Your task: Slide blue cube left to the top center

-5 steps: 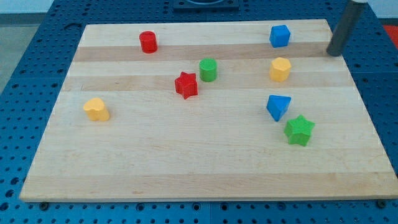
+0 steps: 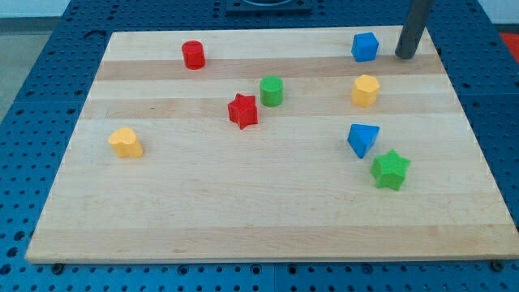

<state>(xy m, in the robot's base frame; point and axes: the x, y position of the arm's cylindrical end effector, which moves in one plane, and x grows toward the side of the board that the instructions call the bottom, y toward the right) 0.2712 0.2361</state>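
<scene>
The blue cube (image 2: 365,47) sits on the wooden board (image 2: 259,203) near its top right corner. My tip (image 2: 405,56) is on the board just to the right of the blue cube, a small gap apart from it, not touching. The dark rod rises from the tip out of the view's top.
A yellow hexagonal block (image 2: 366,90) lies below the blue cube. A blue triangular block (image 2: 362,139) and a green star (image 2: 390,169) lie at the right. A green cylinder (image 2: 271,91), a red star (image 2: 242,111), a red cylinder (image 2: 193,54) and a yellow heart-shaped block (image 2: 126,142) lie further left.
My tip has moved left and slightly up, from off the board's right edge to just right of the blue cube. No block has moved.
</scene>
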